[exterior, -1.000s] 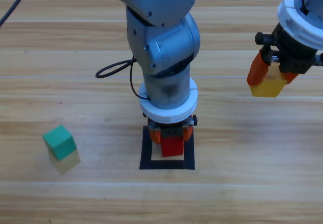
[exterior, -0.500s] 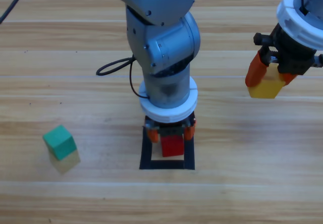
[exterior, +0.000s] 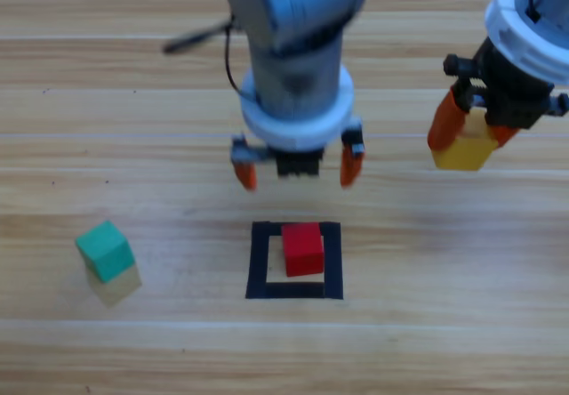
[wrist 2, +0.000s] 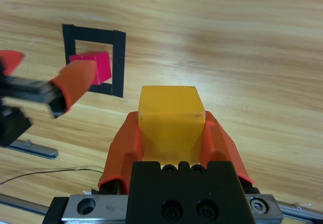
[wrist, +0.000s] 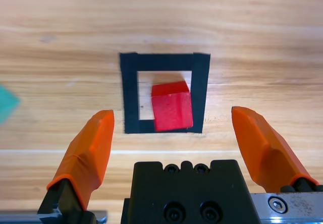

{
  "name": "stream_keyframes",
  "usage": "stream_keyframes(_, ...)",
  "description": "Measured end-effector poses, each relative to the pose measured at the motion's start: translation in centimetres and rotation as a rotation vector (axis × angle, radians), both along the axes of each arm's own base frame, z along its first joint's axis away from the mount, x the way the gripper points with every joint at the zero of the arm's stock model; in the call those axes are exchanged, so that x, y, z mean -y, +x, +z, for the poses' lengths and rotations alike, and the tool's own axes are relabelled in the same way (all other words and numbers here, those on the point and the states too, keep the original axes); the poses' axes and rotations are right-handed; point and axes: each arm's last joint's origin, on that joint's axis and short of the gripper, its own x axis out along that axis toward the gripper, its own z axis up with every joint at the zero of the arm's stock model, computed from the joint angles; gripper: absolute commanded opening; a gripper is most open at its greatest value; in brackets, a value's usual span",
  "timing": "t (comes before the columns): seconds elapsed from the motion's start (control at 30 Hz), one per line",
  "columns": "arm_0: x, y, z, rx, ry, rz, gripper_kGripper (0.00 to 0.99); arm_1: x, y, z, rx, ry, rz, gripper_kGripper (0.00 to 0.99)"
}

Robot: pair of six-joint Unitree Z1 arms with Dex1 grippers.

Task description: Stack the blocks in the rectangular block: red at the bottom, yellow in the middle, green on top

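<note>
High view: the flat rectangular outline of black tape (exterior: 294,261) lies on the wooden table (exterior: 444,261), and everything else is placed from it. The small bright red cube (exterior: 303,249) sits inside the outline, on the bare wood, toward the outline's far and right part, its near-right edge reaching onto the tape in the left wrist view. Nothing touches the cube.

Above the outline's far edge hangs the left gripper (exterior: 296,171), its 2 orange jaws spread wide, wider than the outline itself, with nothing between them. From the left wrist view the outline (wrist: 165,93) and the red cube (wrist: 172,108) show between those 2 parted jaws, clear of both.

Well to the right of the outline and farther back, the right gripper (exterior: 467,135) is clamped on the small plain yellow cube (exterior: 464,149), held off the table; the right wrist view shows that cube (wrist 2: 171,119) pinched on 2 sides by the jaws.

Well to the left of the outline, the small teal-green cube (exterior: 105,250) stands on the wood, alone and apart from both grippers.
</note>
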Motion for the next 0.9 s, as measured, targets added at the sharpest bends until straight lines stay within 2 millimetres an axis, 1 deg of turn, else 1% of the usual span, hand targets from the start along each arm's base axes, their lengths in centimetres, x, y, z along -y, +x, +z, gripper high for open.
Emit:
stream_keyframes(0.1, -1.4, -0.8, 2.9, 0.042, 0.023, -0.005, 0.990, -0.6, 0.5, 0.5, 0.019, 0.018, 0.000, 0.052)
stream_keyframes(0.13, -2.1, -1.3, 4.1, 0.059, 0.027, -0.012, 0.990, -0.9, 0.7, 0.4, 0.020, 0.018, 0.000, 0.052)
stream_keyframes(0.17, -2.8, -1.7, 5.0, 0.070, 0.028, -0.024, 0.990, -1.3, 0.9, 0.1, 0.015, 0.015, -0.002, 0.052)
stream_keyframes(0.2, -4.2, -2.6, 6.3, 0.081, 0.034, -0.054, 0.990, -2.0, 1.1, -0.8, -0.002, 0.003, -0.003, 0.052)
stream_keyframes(0.23, -5.1, -3.0, 6.9, 0.083, 0.038, -0.068, 0.990, -2.4, 1.2, -1.1, -0.008, -0.001, -0.001, 0.052)
stream_keyframes(0.27, -7.3, -3.8, 8.5, 0.094, 0.038, -0.086, 0.990, -3.4, 1.2, -1.9, -0.018, -0.011, 0.017, 0.052)
stream_keyframes(0.3, -8.1, -3.9, 9.0, 0.098, 0.040, -0.096, 0.990, -3.9, 1.3, -2.2, -0.023, -0.019, 0.024, 0.052)
stream_keyframes(0.37, -10.8, -4.4, 10.5, 0.115, 0.042, -0.115, 0.990, -5.2, 1.3, -2.8, -0.031, -0.035, 0.042, 0.052)
stream_keyframes(0.4, -13.3, -4.6, 11.4, 0.123, 0.049, -0.120, 0.990, -6.3, 1.3, -3.1, -0.034, -0.051, 0.056, 0.052)
stream_keyframes(0.43, -14.4, -4.7, 11.8, 0.126, 0.048, -0.116, 0.990, -6.8, 1.2, -3.3, -0.035, -0.059, 0.062, 0.052)
stream_keyframes(0.5, -17.2, -4.9, 12.9, 0.132, 0.038, -0.118, 0.990, -8.2, 1.0, -3.9, -0.032, -0.088, 0.079, 0.052)
stream_keyframes(0.57, -19.7, -5.0, 13.7, 0.136, 0.022, -0.111, 0.990, -9.7, 0.8, -4.6, -0.037, -0.096, 0.100, 0.052)
stream_keyframes(0.63, -20.8, -4.8, 13.9, 0.133, 0.020, -0.111, 0.990, -10.6, 0.6, -5.2, -0.043, -0.103, 0.115, 0.052)
stream_keyframes(0.7, -21.4, -4.7, 13.6, 0.118, 0.028, -0.109, 0.989, -11.8, 0.7, -5.6, -0.051, -0.114, 0.125, 0.052)
stream_keyframes(0.9, -22.0, -4.8, 11.7, 0.059, 0.036, -0.103, 0.989, -13.5, 0.9, -6.9, -0.066, -0.130, 0.121, 0.052)
